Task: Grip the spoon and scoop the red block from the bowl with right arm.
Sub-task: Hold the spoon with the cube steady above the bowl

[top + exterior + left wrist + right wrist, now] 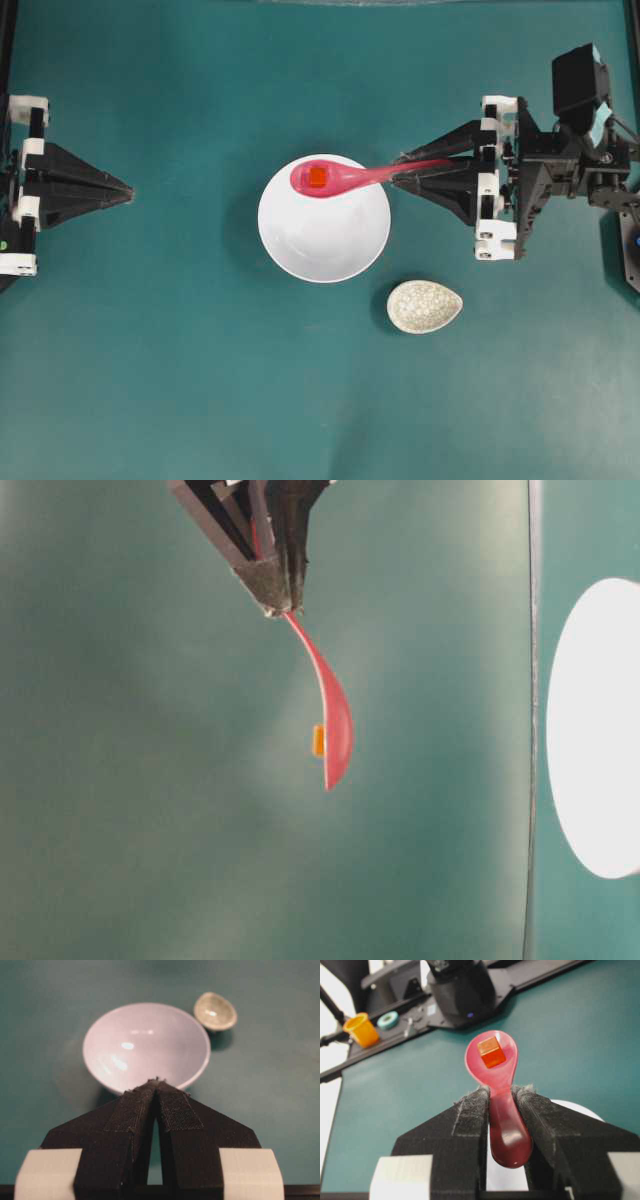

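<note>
My right gripper [501, 1091] is shut on the handle of the glossy pink-red spoon [492, 1062], holding it out over the white bowl [325, 235]. The red block [491, 1052] sits in the spoon's scoop, also seen overhead as the red block [317, 177] just inside the bowl's top rim. From table level the spoon [335, 715] hangs in the air from the right gripper [280, 605] with the block [318, 740] on it. My left gripper [157, 1082] is shut and empty, pointing at the bowl [145, 1042] from the table's left side.
A small speckled grey-white oval dish [424, 306] lies on the teal table just right of and below the bowl. An orange cup [361, 1029] and a teal ring [387, 1019] rest beyond the table's edge near the left arm's base.
</note>
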Available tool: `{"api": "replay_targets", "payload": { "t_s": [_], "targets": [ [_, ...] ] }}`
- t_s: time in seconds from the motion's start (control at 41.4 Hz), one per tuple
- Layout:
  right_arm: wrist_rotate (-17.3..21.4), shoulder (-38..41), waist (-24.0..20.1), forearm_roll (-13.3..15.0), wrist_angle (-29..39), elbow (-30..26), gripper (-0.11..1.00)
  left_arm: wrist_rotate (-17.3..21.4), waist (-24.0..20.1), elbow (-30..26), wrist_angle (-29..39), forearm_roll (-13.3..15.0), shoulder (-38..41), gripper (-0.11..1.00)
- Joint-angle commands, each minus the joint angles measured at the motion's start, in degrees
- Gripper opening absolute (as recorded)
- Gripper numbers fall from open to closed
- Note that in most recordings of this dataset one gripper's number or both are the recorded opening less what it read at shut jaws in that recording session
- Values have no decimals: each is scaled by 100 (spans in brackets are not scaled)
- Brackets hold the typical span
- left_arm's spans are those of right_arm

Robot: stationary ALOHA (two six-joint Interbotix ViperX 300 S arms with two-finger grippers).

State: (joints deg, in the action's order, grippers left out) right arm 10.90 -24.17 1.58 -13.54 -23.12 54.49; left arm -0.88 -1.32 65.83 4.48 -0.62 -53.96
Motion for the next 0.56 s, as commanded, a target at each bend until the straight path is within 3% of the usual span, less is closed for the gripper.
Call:
{"api": "replay_targets", "payload": {
  "t_s": [0.0, 0.531],
  "targets": [
    [9, -70, 0, -9, -9, -70, 22, -9, -9, -79, -53, -18, 35, 0],
    [0, -79, 62, 0, 18, -70, 22, -18, -9, -79, -246, -18, 35, 0]
  ]
}}
